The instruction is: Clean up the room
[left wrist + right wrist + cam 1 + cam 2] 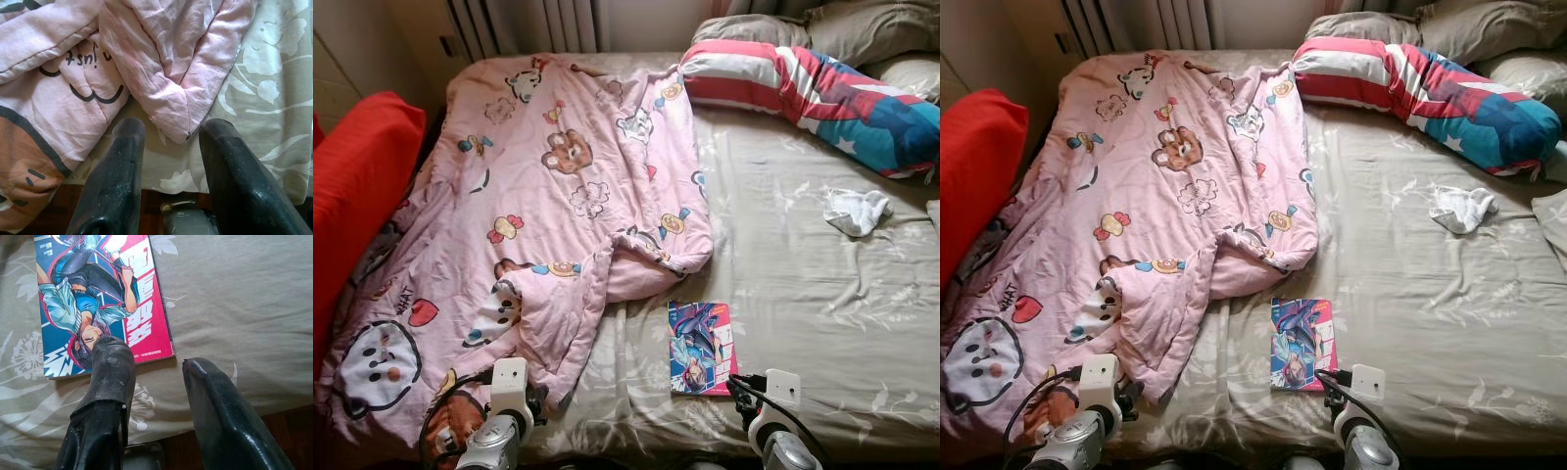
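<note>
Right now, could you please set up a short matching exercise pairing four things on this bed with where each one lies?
Things:
1. pink blanket
2. comic book
3. white sock
4. striped pillow

Places:
A. flat on the sheet near the foot edge, just ahead of the right gripper
B. at the head of the bed, on the robot's right side
C. spread over the robot's left half of the bed, a corner ahead of the left gripper
D. crumpled on the bare sheet, below the striped pillow

Pairs: 1-C, 2-A, 3-D, 4-B
</note>
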Robot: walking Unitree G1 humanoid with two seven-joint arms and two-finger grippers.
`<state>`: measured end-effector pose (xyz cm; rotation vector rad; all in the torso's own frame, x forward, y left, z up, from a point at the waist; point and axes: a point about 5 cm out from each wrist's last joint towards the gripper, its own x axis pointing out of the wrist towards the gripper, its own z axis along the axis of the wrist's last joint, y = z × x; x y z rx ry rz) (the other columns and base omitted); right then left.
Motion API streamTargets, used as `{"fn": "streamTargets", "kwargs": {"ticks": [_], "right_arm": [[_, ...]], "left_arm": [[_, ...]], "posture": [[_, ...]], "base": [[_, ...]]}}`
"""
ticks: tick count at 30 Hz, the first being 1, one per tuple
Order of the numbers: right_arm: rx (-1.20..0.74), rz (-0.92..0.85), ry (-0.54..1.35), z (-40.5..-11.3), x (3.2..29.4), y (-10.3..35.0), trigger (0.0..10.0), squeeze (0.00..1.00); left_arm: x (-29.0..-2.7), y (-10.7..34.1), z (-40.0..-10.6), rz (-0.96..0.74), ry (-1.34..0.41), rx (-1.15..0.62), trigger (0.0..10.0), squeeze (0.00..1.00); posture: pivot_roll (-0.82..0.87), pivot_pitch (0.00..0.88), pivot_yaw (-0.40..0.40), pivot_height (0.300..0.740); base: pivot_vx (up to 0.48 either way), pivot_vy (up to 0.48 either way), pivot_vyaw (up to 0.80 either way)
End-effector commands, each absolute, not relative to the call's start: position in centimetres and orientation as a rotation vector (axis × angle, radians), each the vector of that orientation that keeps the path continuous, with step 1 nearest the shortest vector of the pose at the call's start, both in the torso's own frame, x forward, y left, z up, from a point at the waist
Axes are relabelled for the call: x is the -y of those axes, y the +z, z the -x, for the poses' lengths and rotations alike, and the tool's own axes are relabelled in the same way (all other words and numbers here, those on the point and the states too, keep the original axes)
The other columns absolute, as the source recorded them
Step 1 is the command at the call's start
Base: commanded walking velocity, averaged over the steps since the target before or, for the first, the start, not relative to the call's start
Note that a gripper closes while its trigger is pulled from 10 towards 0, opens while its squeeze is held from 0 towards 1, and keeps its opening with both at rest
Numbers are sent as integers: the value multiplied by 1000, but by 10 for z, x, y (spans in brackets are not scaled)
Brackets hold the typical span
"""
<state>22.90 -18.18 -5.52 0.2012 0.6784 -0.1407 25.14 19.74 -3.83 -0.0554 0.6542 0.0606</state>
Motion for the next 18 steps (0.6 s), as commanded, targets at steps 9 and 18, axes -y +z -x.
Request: {"fn": "streamTargets", "kwargs": {"ticks": [9,18], "right_arm": [[-713,-193,-131,-221,181,-61,10000,0],[-715,-190,-128,-221,180,-61,10000,0]], "left_arm": [[-198,-47,-240,82,79,-699,10000,0],[-198,-47,-240,84,81,-695,10000,0]], "posture": [[-62,214,23,740],[-61,215,24,740]], "base": [[-82,0,0],[-137,0,0]]}}
